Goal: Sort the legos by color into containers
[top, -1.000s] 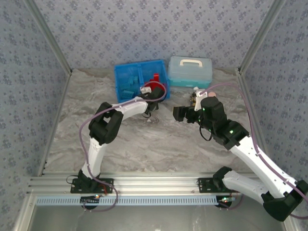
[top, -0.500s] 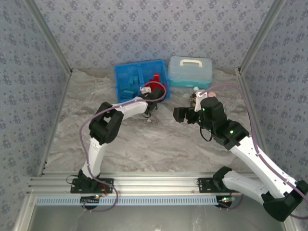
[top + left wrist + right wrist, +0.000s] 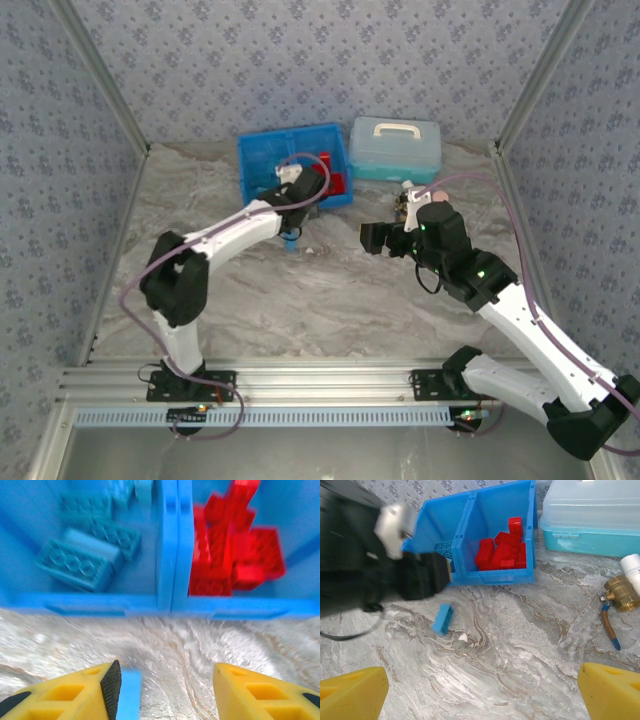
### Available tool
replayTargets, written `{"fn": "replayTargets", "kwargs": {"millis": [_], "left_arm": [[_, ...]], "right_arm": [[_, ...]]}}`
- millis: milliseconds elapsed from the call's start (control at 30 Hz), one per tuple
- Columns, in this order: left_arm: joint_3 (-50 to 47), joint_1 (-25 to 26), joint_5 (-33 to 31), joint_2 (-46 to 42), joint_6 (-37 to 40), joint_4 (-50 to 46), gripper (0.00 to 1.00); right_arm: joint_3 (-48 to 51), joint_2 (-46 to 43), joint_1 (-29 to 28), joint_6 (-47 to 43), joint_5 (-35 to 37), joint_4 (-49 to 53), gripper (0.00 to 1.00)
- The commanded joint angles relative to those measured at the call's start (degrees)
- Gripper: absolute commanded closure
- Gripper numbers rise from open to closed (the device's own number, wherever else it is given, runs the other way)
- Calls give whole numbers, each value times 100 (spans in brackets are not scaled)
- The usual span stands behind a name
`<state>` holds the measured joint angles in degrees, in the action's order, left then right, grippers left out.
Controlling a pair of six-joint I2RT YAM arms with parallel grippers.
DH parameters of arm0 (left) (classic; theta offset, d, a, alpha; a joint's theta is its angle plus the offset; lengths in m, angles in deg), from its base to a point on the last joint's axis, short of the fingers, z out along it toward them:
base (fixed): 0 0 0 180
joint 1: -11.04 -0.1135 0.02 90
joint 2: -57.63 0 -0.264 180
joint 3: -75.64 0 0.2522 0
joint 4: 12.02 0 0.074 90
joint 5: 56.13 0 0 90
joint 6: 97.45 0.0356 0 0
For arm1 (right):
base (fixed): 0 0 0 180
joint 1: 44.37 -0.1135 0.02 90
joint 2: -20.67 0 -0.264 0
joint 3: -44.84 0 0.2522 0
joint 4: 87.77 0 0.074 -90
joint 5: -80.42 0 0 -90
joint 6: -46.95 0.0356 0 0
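Raised my left gripper (image 3: pixel 166 682) off the tray (image 3: pixel 75 602), jaws apart above the stray blue lego (image 3: pixel 131 696); right gripper (image 3: pixel 481 686) wide open.

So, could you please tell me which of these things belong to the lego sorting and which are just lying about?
Job: blue tray; red legos in its right compartment; light blue legos in its left; loose light blue brick on the table.
Lying about: pale-blue lidded case; brass fitting; small white scrap.
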<state>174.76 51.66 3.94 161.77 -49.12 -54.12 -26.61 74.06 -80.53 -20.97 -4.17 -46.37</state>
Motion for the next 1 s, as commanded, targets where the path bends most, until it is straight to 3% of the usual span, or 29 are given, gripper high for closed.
{"fn": "replayTargets", "kwargs": {"millis": [0, 100, 233, 333, 433, 633, 800, 967], "left_arm": [[167, -286, -450, -449, 405, -298, 48], [349, -698, 2, -435, 566, -296, 47], [334, -769, 884, -343, 523, -627, 17], [-230, -538, 1461, -560, 493, -642, 8], [-885, -191, 1941, -814, 1069, -388, 2], [-1507, -65, 2221, -601, 2299, -432, 4], [-1538, -122, 2169, -153, 2782, -251, 4], [-1392, -196, 2474, 347, 2902, -409, 32]], "right_arm": [[-93, -47, -37, 70, 67, -27, 0], [-100, -38, -45, 85, 33, -64, 0], [-156, -39, -52, 67, 79, 1, 0], [-122, -30, -53, 66, 100, -47, 0], [-136, 5, -60, 55, 40, -100, 0], [-149, 23, -71, 87, 9, -91, 0], [-137, -9, -106, 136, 22, -68, 0], [-167, -95, -119, 103, 135, 78, 0]]}}
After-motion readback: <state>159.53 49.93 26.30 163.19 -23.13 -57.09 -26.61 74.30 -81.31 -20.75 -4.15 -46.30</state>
